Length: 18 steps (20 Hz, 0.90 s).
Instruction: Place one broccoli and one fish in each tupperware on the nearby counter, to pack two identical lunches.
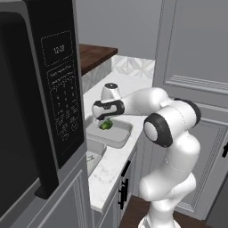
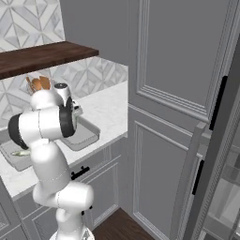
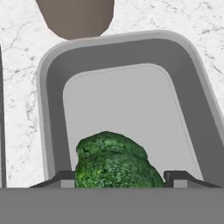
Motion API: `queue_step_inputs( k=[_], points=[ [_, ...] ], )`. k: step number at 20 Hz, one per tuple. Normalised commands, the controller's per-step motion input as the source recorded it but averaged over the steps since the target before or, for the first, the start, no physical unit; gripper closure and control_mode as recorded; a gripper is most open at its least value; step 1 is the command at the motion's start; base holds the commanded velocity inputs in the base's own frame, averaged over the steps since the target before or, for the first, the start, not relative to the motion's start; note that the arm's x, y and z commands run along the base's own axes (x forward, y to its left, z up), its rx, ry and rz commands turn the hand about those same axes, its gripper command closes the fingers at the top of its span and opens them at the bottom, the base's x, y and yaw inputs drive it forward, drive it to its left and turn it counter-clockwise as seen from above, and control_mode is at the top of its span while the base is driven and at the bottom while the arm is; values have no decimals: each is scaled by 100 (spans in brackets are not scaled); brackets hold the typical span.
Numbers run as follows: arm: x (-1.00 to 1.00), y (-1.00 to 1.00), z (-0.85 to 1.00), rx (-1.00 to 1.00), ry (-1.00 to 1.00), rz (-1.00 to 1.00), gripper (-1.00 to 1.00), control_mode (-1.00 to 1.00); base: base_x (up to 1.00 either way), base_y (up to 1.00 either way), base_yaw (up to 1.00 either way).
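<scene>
My gripper (image 1: pixel 105 121) hangs just above a light-grey tupperware (image 1: pixel 119 136) on the white counter (image 1: pixel 111 165), shut on a green broccoli (image 1: pixel 106 126). Looking down from the hand, the broccoli (image 3: pixel 114 159) sits between the two fingertips (image 3: pixel 61 178), over the near end of the tupperware's (image 3: pixel 131 48) bare floor. A second tupperware (image 2: pixel 11 157) lies further along the counter (image 2: pixel 108 110), beside the first (image 2: pixel 86 136). A pale slender item (image 2: pixel 21 153) lies in it; whether it is a fish I cannot tell.
A black microwave (image 1: pixel 40 89) looms close on the left. Tall grey cabinet doors (image 1: pixel 191 67) rise right of the counter's end. A dark wooden shelf (image 2: pixel 42 56) hangs above. A brown holder (image 3: pixel 74 17) with wooden utensils (image 2: pixel 37 84) stands just beyond the tupperware.
</scene>
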Motion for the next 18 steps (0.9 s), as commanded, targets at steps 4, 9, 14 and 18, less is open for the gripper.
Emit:
queue_step_inputs(
  k=[4,9,14,18],
  points=[
    [3,2,-26,0,0,0,100,-100,0,0,0],
    [18,6,-20,0,0,1,-100,-100,0,0,0],
    [13,0,-5,0,0,1,-100,-100,0,0,0],
    [4,0,0,0,0,0,-100,-100,0,0,0]
  ],
)
